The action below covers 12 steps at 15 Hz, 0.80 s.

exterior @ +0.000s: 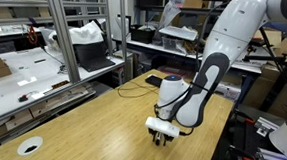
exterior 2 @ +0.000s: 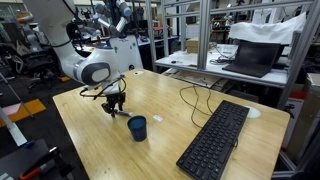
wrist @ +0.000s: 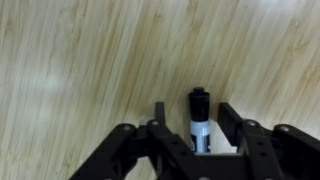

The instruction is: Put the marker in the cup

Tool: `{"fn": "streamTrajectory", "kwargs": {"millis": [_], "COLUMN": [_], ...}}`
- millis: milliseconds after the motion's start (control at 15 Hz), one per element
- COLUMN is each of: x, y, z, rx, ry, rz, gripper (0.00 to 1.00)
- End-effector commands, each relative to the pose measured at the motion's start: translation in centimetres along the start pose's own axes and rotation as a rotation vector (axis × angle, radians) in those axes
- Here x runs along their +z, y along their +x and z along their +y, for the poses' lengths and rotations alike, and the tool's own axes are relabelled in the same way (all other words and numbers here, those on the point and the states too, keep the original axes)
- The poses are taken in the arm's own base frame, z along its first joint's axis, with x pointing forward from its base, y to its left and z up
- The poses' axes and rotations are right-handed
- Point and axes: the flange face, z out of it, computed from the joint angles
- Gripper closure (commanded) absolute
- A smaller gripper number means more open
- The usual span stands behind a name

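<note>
"What step is it on?"

"The grasp. The hand (exterior 2: 113, 103) is low over the bench (exterior 2: 190, 105). Its fingers (wrist: 159, 115) are apart on either side of the marker (wrist: 200, 118), which lies flat on the wood. There's a gap on each side, so nothing is clamped."

"And next?"

"I'd say close squarely, lift, swing across to the cup (exterior 2: 137, 127) nearby, then tip the marker upright over the mouth."

"Enough room?"

"Plenty. There's bare wood all round, the keyboard (exterior 2: 214, 142) is well apart, and both hand and cup sit in from the edges."
</note>
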Motion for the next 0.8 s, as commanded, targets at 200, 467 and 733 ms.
{"fn": "streamTrajectory", "kwargs": {"millis": [200, 467, 733], "x": [-0.2, -1.2, -5.3], "y": [0.1, 0.4, 2.1], "z": [-0.8, -1.5, -2.0], "rx": [-0.017, -0.022, -0.01], "ry": [0.016, 0.027, 0.071], "rz": [-0.011, -0.006, -0.021], "gripper": [0.95, 0.95, 0.95]}}
